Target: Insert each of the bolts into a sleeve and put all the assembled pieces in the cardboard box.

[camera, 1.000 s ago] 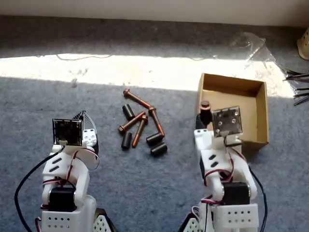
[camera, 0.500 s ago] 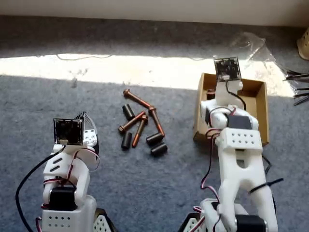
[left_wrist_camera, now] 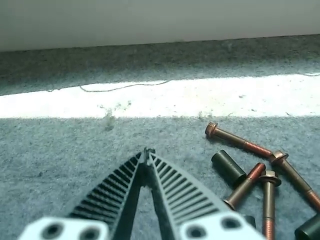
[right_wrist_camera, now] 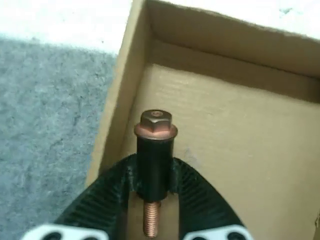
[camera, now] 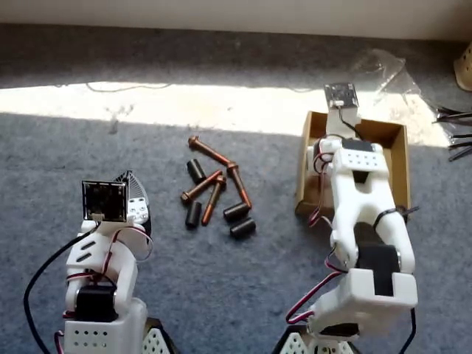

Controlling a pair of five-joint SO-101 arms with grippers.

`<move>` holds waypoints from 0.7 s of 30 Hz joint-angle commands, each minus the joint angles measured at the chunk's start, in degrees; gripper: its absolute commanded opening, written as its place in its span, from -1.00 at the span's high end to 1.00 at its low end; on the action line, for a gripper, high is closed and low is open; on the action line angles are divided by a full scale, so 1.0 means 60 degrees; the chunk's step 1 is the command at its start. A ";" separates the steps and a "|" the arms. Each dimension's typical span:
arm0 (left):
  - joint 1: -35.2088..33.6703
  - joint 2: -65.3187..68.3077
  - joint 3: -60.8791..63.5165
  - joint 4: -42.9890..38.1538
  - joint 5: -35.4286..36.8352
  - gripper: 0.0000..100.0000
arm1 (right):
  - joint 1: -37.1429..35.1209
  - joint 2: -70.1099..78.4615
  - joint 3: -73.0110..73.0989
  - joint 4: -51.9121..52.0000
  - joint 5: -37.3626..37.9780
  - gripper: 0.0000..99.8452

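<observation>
right gripper: clamped on the sleeve of 1 assembled bolt. Head is up and the threaded end pokes out below the jaws.
location: the piece hangs inside the cardboard box, near the wall on the pile side.
step: drop-off. My read is to lower it close to the floor before opening, so it doesn't bounce out.
edges: that wall sits just beside the jaws and opening could clip it. Shift toward box centre first.
room: the box floor ahead of the piece is open.
left gripper: fingers closed on nothing, over the carpet.
remaining: 4 loose bolts and 4 loose sleeves lie between the arms.
</observation>
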 commanded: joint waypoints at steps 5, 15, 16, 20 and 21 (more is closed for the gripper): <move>-0.0110 -0.0066 -0.0081 -0.0015 -0.0088 0.99 | 0.0154 0.0300 -0.0945 -0.0125 0.0015 0.91; -0.0110 -0.0066 0.0125 -0.0015 -0.0088 0.99 | 0.0154 0.0286 -0.0945 -0.0125 0.0029 0.72; -0.0110 -0.0066 0.0125 -0.0015 -0.0088 0.99 | 0.0154 0.0271 -0.0960 -0.0125 0.0029 0.72; -0.0110 -0.0066 0.0125 -0.0015 -0.0088 0.99 | 0.0125 -0.0256 -0.1165 -0.0066 0.0044 0.72; -0.0110 -0.0066 0.0125 -0.0015 -0.0088 0.99 | 0.0110 -0.0520 -0.1209 -0.0066 0.0044 0.72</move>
